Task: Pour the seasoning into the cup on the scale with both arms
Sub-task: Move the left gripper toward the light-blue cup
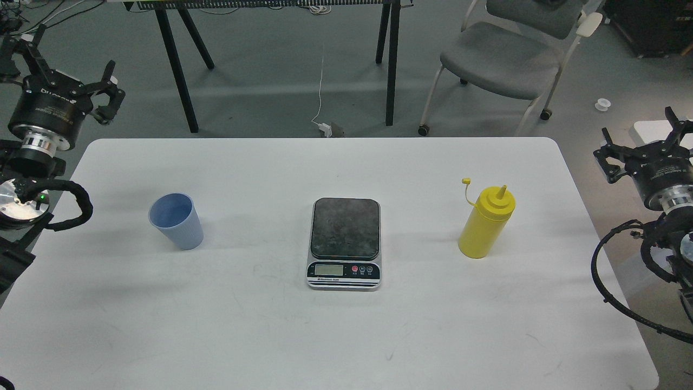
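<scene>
Nearest the camera, the white table (162, 336) is seen with its bare front part, and three things are set out on it in a row from 9 o'clock to 3 o'clock. At the centre the scale (345, 244) lies flat, its dark platform bare and its display and buttons turned toward 6 o'clock. Toward 9 o'clock from it, well apart, the light blue cup (176, 221) stands upright on the table, not on the scale. Toward 3 o'clock, also well apart, the yellow seasoning bottle (484, 223) stands upright, its small tethered cap hanging off to the 10 o'clock side of the nozzle. At 10 o'clock, off the table's corner, the left gripper (73, 64) is held with its fingers spread apart and nothing between them. At 3 o'clock, beyond the table's edge, the right gripper (639, 132) is likewise seen with fingers apart and empty. A grey chair (503, 59) stands on the floor at 1 o'clock.
</scene>
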